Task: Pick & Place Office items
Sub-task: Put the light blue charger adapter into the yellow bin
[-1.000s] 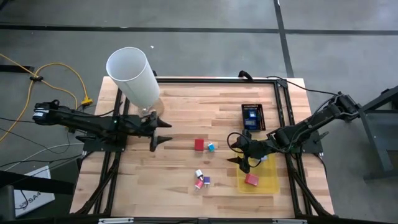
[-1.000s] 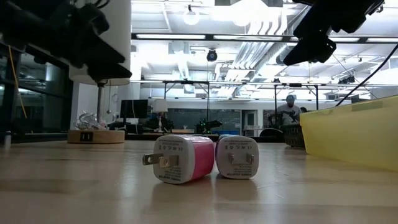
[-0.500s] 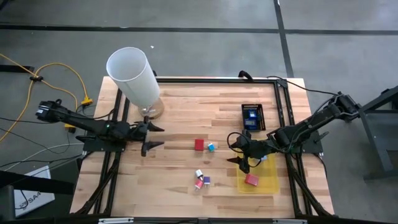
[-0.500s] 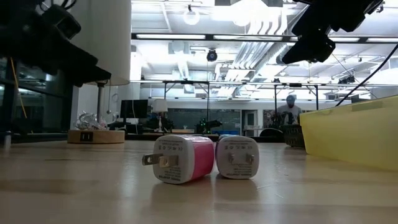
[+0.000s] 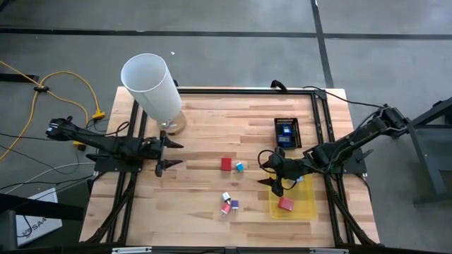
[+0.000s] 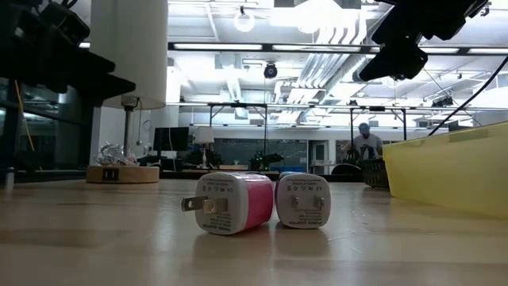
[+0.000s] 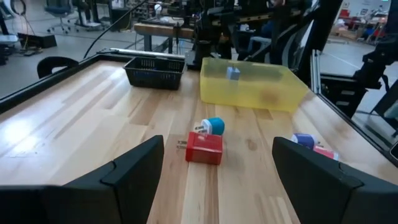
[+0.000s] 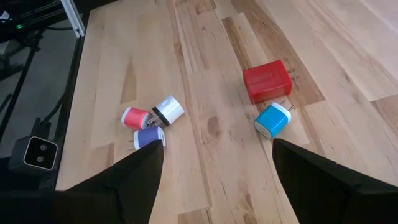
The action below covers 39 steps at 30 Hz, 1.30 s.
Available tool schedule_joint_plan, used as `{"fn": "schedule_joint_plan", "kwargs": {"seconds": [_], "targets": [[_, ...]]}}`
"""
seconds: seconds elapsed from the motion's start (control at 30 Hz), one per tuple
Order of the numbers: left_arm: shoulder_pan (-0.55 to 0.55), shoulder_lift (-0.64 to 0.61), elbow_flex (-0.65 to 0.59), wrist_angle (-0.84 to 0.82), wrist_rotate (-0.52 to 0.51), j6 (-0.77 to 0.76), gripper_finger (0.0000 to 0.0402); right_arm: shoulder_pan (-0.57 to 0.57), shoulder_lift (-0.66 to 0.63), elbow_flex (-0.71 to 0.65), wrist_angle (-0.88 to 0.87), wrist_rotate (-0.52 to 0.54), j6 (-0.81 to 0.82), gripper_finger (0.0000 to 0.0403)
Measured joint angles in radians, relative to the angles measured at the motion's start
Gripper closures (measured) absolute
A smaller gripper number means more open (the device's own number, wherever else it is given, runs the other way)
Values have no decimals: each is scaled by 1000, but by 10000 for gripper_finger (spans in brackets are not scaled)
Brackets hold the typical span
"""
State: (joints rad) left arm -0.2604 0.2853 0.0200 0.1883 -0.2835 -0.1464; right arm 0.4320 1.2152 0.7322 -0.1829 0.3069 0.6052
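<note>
Fingers on the left gripper (image 5: 164, 149) are sitting spread wide and empty near the lamp (image 5: 151, 87). Further right, the red charger (image 5: 226, 164) and cyan charger (image 5: 240, 167) are lying close together mid-table, prongs seemingly facing the far edge, and their bodies are so boxy that no long axis is showing. Nearer the front, the pink, white and purple plugs (image 5: 229, 203) are crowding together, so grabbing one will probably be nudging its neighbours. The right gripper (image 5: 274, 171) is hovering open-fingered and empty at the yellow tray (image 5: 306, 206), which is holding another red charger (image 5: 285, 204).
</note>
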Motion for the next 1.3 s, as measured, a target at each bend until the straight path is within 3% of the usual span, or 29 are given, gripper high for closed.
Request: {"fn": "schedule_joint_plan", "kwargs": {"seconds": [0.4,0.8,1.3], "targets": [[0,-109,-3,-155,8,-4,109,0,0,0,0,0,0,114],[12,-107,-5,-179,171,144,109,0,0,0,0,0,0,114],[129,-55,4,-212,241,70,109,0,0,0,0,0,0,114]]}}
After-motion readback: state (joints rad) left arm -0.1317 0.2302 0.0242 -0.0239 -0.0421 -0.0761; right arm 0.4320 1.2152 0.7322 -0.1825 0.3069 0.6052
